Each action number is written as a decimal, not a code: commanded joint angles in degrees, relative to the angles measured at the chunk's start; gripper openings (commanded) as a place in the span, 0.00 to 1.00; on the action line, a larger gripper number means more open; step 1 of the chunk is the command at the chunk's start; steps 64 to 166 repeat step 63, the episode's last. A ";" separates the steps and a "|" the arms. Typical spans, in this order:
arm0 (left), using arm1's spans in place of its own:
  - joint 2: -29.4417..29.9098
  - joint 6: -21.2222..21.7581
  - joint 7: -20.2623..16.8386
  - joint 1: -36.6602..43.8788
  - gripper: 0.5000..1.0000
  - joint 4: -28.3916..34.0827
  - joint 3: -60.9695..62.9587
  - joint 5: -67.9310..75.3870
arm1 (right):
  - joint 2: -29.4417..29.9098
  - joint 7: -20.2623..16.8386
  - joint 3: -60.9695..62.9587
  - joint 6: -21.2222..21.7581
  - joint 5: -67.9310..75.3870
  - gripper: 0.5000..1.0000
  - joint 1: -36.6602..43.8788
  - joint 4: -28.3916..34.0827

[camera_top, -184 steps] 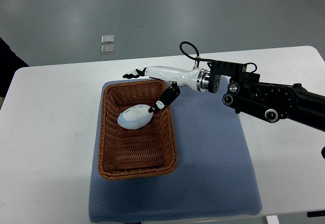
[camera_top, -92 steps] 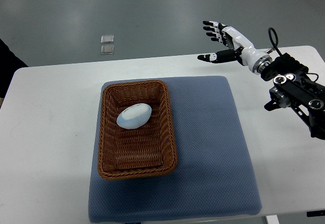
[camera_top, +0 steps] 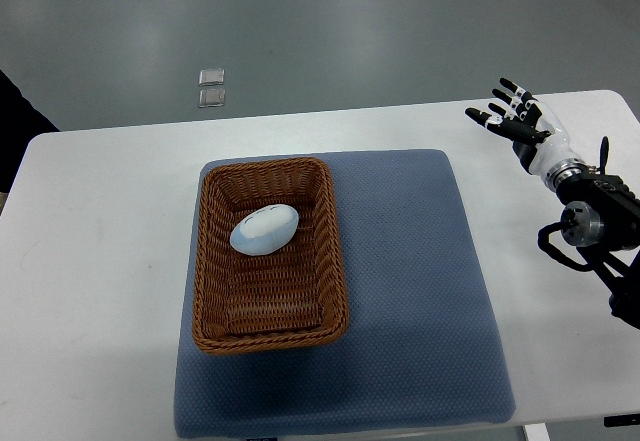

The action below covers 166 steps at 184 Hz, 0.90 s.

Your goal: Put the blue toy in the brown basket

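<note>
The pale blue egg-shaped toy [camera_top: 265, 230] lies inside the brown wicker basket [camera_top: 213, 301], in its far half. The basket stands on the left part of a blue mat [camera_top: 410, 291]. My right hand [camera_top: 512, 113] is far off to the right, above the white table's far right corner, fingers spread and holding nothing. Its black arm enters from the right edge. The left arm does not show.
A white table [camera_top: 100, 291] carries the mat. Two small clear squares [camera_top: 211, 87] lie on the grey floor beyond the table. A dark shape [camera_top: 12, 121] sits at the left edge.
My right hand has let go of the toy and drawn back from over the basket to the table's far right corner. The toy stays in the basket.
</note>
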 commanded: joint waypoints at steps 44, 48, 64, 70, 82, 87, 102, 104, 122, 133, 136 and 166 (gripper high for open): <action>0.00 0.00 0.00 0.00 1.00 0.01 -0.06 -0.02 | 1.02 0.61 -0.26 4.98 0.25 0.82 -1.08 0.54; 0.00 0.00 0.00 0.00 1.00 0.01 -0.06 -0.02 | 1.02 0.61 -0.26 5.51 0.25 0.82 -1.08 0.54; 0.00 0.00 0.00 0.00 1.00 0.01 -0.15 -0.02 | 0.93 0.61 -0.17 6.30 0.16 0.82 -1.08 0.54; 0.00 0.00 0.00 0.00 1.00 0.01 -0.15 -0.02 | 0.93 0.61 -0.17 6.30 0.16 0.82 -1.08 0.54; 0.00 0.00 0.00 0.00 1.00 0.01 -0.15 -0.02 | 0.93 0.61 -0.17 6.30 0.16 0.82 -1.08 0.54; 0.00 0.00 0.00 0.00 1.00 0.01 -0.15 -0.02 | 0.93 0.61 -0.17 6.30 0.16 0.82 -1.08 0.54; 0.00 0.00 0.00 0.00 1.00 0.01 -0.15 -0.02 | 0.93 0.61 -0.17 6.30 0.16 0.82 -1.08 0.54; 0.00 0.00 0.00 0.00 1.00 0.01 -0.15 -0.02 | 0.93 0.61 -0.17 6.30 0.16 0.82 -1.08 0.54; 0.00 0.00 0.00 0.00 1.00 0.01 -0.15 -0.02 | 0.93 0.61 -0.17 6.30 0.16 0.82 -1.08 0.54; 0.00 0.00 0.00 0.00 1.00 0.01 -0.15 -0.02 | 0.93 0.61 -0.17 6.30 0.16 0.82 -1.08 0.54; 0.00 0.00 0.00 0.00 1.00 0.01 -0.15 -0.02 | 0.93 0.61 -0.17 6.30 0.16 0.82 -1.08 0.54; 0.00 0.00 0.00 0.00 1.00 0.01 -0.15 -0.02 | 0.93 0.61 -0.17 6.30 0.16 0.82 -1.08 0.54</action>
